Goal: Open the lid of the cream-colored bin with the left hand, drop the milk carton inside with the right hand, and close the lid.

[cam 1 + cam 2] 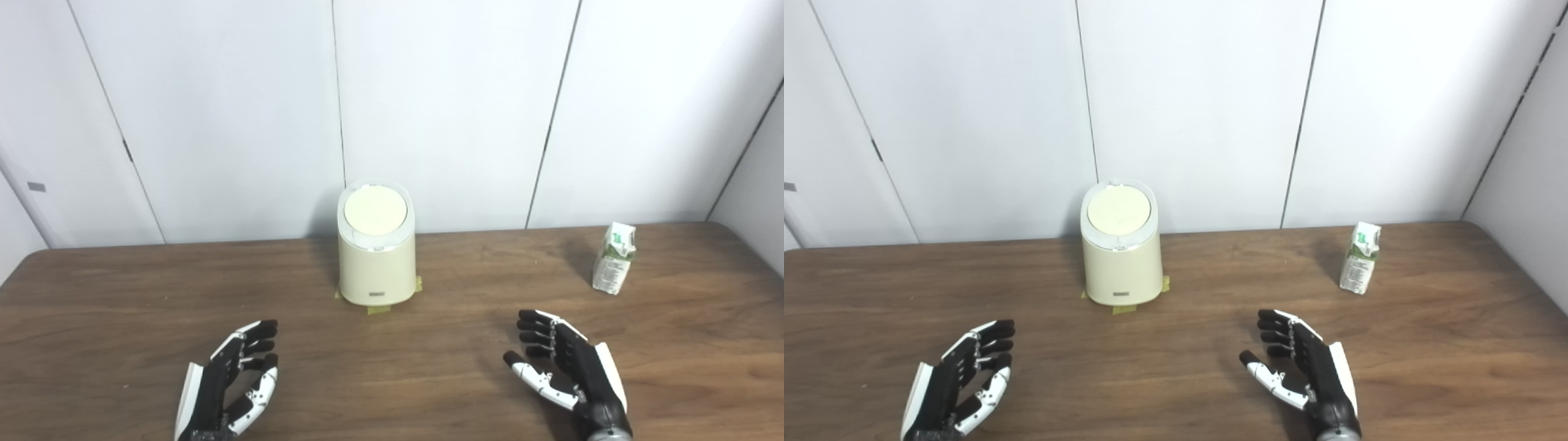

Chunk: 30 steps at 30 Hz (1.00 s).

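Note:
The cream-colored bin (376, 262) stands upright at the middle back of the wooden table, its round lid (375, 211) down and shut. A small white and green milk carton (614, 258) stands upright at the right, well clear of the bin. My left hand (229, 381) rests low at the near left, open, fingers spread, holding nothing. Open and empty as well, my right hand (566, 367) lies at the near right, in front and to the left of the carton. Neither hand touches anything.
Yellow tape pieces (379, 309) mark the bin's base on the table (122, 306). White wall panels (453, 110) rise right behind the table's back edge. The table's right corner is rounded, close beyond the carton.

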Each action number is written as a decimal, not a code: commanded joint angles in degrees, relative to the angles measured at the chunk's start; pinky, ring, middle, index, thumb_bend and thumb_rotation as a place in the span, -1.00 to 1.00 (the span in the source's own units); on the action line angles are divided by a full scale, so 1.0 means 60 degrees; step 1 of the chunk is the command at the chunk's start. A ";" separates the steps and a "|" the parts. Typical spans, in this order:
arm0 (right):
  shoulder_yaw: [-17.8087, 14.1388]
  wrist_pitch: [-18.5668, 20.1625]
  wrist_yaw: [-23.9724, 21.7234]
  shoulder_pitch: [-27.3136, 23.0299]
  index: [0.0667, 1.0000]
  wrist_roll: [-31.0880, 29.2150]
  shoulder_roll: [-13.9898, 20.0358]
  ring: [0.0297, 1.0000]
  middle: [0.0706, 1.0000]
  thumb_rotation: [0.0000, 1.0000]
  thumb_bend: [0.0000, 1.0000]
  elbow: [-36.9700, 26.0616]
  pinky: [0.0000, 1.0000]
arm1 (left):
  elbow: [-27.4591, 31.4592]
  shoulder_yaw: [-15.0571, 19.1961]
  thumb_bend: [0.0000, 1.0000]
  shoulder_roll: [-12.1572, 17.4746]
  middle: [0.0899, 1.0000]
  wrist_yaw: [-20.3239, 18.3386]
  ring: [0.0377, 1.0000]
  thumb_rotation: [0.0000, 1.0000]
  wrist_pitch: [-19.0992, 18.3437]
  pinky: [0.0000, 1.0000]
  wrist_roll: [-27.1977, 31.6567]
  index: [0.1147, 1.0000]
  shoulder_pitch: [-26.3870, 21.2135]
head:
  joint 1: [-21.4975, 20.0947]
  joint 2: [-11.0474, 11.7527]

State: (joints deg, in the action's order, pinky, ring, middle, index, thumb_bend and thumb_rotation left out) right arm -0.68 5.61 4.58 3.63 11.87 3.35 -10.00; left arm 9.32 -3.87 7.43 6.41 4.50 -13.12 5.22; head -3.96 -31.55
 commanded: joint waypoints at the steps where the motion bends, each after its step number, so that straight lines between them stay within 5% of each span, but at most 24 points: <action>1: 0.0070 -0.0008 -0.0086 -0.0049 0.37 0.0039 0.0047 0.41 0.41 -0.68 -0.45 -0.0109 0.29 | -0.0217 0.0059 -0.62 -0.0125 0.48 0.0121 0.45 -0.77 0.0285 0.29 -0.0243 0.43 0.0019 | -0.0009 -0.0005; 18: 0.0044 -0.0022 -0.0103 -0.0064 0.38 0.0013 0.0097 0.40 0.40 -0.74 -0.45 -0.0051 0.28 | -0.0106 0.0089 -0.61 -0.0267 0.49 0.0127 0.46 -0.76 0.0103 0.30 -0.0115 0.44 0.0022 | 0.0019 0.0062; 20: 0.0011 -0.0068 -0.0110 -0.0056 0.38 -0.0070 0.0100 0.39 0.40 -0.78 -0.44 -0.0030 0.27 | -0.0013 -0.0019 -0.57 -0.0183 0.50 0.0108 0.47 -0.64 0.0103 0.30 -0.0412 0.46 0.0029 | 0.0040 0.0062; 22: 0.0001 -0.0039 -0.0106 -0.0052 0.38 -0.0090 0.0089 0.39 0.40 -0.80 -0.44 -0.0047 0.28 | 0.0212 -0.0146 -0.38 -0.0083 0.54 0.0028 0.49 -0.24 0.0014 0.30 -0.0725 0.51 0.0028 | 0.0023 0.0041; 24: 0.0007 -0.0052 -0.0131 -0.0060 0.37 -0.0097 0.0122 0.39 0.40 -0.81 -0.44 -0.0025 0.28 | 0.0596 -0.0194 -0.22 -0.0128 0.58 -0.0118 0.53 -0.05 -0.0332 0.34 -0.0792 0.55 0.0005 | 0.0042 0.0014; 30: 0.0050 -0.0113 -0.0200 -0.0083 0.38 -0.0064 0.0202 0.40 0.40 -0.79 -0.45 0.0058 0.28 | 0.1598 -0.0202 0.25 -0.0263 0.87 -0.0604 0.84 0.49 -0.1489 0.69 -0.0559 0.85 -0.0462 | 0.0007 0.0015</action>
State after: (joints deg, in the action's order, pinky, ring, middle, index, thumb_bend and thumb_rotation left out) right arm -0.66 5.10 4.17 3.58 11.55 4.06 -9.81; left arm 16.72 -5.11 7.34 3.30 -4.10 -16.60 5.06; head -3.69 -31.38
